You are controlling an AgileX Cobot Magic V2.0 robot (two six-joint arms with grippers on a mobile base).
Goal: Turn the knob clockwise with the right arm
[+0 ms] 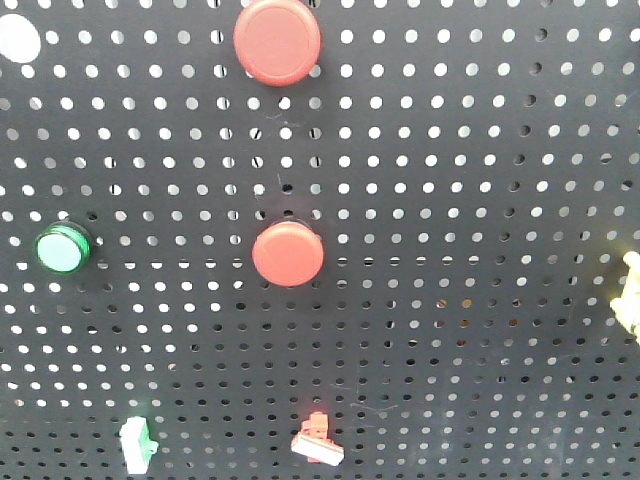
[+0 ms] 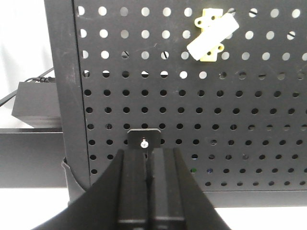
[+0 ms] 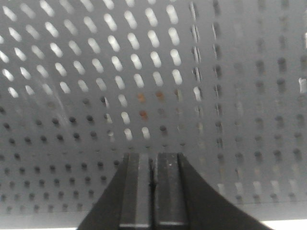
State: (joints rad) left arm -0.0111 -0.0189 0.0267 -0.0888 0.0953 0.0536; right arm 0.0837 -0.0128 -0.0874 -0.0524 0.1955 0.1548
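Note:
A white bar-shaped knob on a yellow base (image 2: 211, 34) is mounted on the black pegboard (image 2: 249, 134), at the upper right of the left wrist view. Its pale yellow edge (image 1: 630, 295) just shows at the right border of the front view. My right gripper (image 3: 153, 155) is shut with nothing between its fingers and points at a bare, blurred stretch of pegboard (image 3: 72, 120); no knob shows in its view. My left gripper (image 2: 149, 152) is also shut and empty, just under a small black bracket with a screw (image 2: 144, 138). Neither gripper appears in the front view.
The pegboard (image 1: 480, 150) carries two red round buttons (image 1: 277, 40) (image 1: 288, 253), a green round button (image 1: 63, 249), a small green switch (image 1: 137, 443), a small red switch (image 1: 317, 438) and a white disc (image 1: 18, 38). A black box (image 2: 33, 103) sits left of the board's edge.

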